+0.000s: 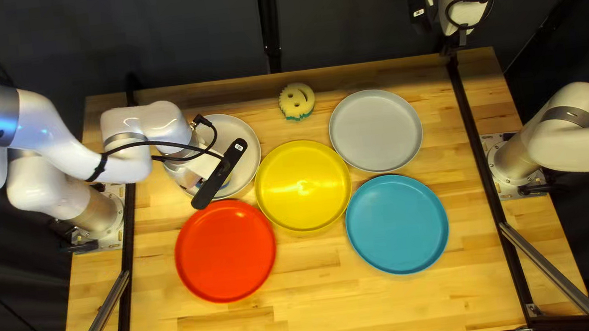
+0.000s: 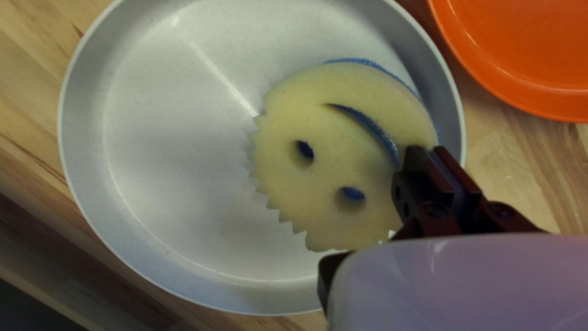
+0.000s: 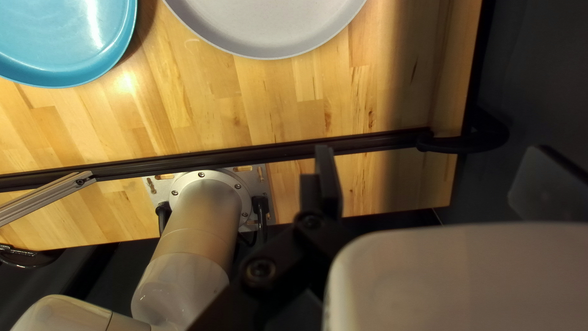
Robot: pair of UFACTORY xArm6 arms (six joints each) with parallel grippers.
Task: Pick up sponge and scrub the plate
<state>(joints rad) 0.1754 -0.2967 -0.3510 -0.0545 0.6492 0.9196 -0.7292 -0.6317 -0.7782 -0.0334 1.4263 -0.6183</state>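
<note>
Dark curtain (image 1: 174,35) behind, wooden desk (image 1: 316,307) with five plates: white plate (image 1: 241,138) at upper left of the group in the top left view, yellow plate (image 1: 302,184) in the middle, grey plate (image 1: 375,129) upper right, orange plate (image 1: 225,250) lower left, blue plate (image 1: 396,223) lower right. The left arm (image 1: 47,138) reaches over the white plate. In the left wrist view the left jaws are closed on the edge of the sponge (image 2: 321,184), a yellow smiley one with its blue side facing down. The sponge sits inside the white plate, on the side nearest the orange plate, and looks to be against the plate floor, though I can't be sure it is pressing. A spare sponge (image 1: 296,101) lies untouched near the far edge, upper middle of the top left view, between the white and grey plates. The right arm (image 1: 573,133) is parked at the right side; the right jaws are spread and hold nothing, looking down at the desk's right edge. Progress: the pick-up step looks done and the sponge is in a plate. Scrubbing is either just starting or under way, which one frame can't settle. Most of the white plate's floor ahead of the sponge is bare, so strokes across it are likely left. No dirt or foam is visible to judge by.
</note>
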